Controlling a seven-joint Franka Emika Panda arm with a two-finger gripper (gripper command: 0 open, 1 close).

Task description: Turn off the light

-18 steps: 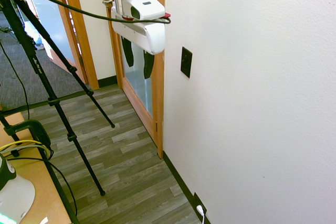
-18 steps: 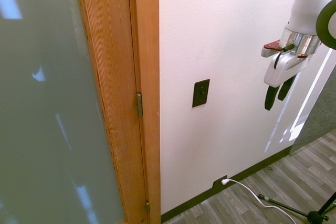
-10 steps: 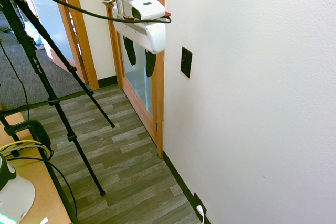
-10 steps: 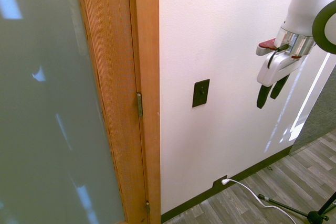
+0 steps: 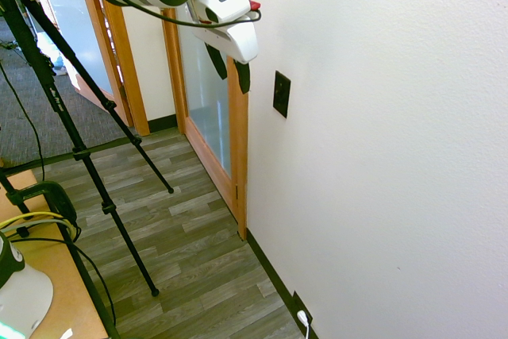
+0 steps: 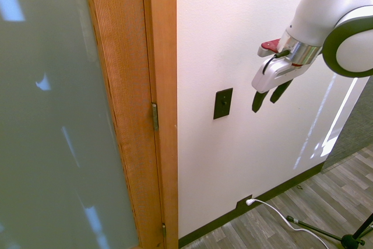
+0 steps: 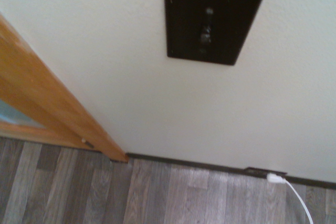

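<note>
Hovering gripper (image 6: pixel 266 97) (open) near switch (image 6: pixel 222 103).

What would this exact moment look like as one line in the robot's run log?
stage: approach | gripper: open, empty, angled down toward wall | light switch: untouched, gap between it and fingers | outlet plate near floor: white plug in

One switch plate (image 6: pixel 222 103) on the wall (image 6: pixel 262 27), black, upright. One outlet plate (image 6: pixel 243 204) low at the baseboard, with one white plug (image 6: pixel 250 202) and one white cord (image 6: pixel 280 214) running from it. One white arm carried one pincer (image 6: pixel 267 97) with two dark fingers (image 6: pixel 257 101), standing apart. Wood-framed glass panels: two counted in the first exterior view, the nearer one (image 5: pixel 208 109) and a farther one (image 5: pixel 67 13). One hinge (image 6: pixel 154 116) seen clearly on the frame; a second lower down was too small to be sure of.
</note>
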